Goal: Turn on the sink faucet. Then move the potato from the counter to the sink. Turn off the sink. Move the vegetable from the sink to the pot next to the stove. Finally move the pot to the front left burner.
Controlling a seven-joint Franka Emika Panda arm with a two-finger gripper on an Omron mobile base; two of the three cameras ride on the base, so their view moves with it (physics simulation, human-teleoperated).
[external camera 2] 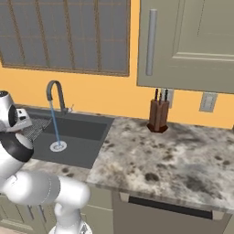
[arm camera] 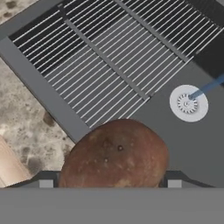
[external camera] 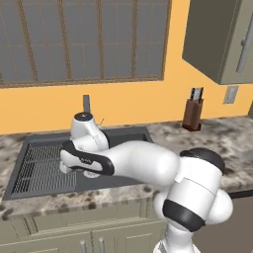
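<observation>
The end effector (arm camera: 113, 183) grips the brown potato (arm camera: 114, 154) above the sink (arm camera: 39, 89). Water runs from the faucet (external camera 2: 55, 93) onto the drain (arm camera: 188, 103).

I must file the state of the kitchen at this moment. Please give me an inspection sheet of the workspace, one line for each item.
Surface: speckled stone counter with a dark sink set in it; a ribbed drain rack lies in the sink's left part.
Job's things: water runs from the faucet onto the drain. The potato sits between the gripper's fingers, above the sink's edge.
Clutter: a knife block stands by the wall.
Grippers: the gripper is closed on the potato, jaws wide around it.
Cables: nothing seen.
Surroundings: window, orange wall, upper cabinet, wall outlet.
</observation>
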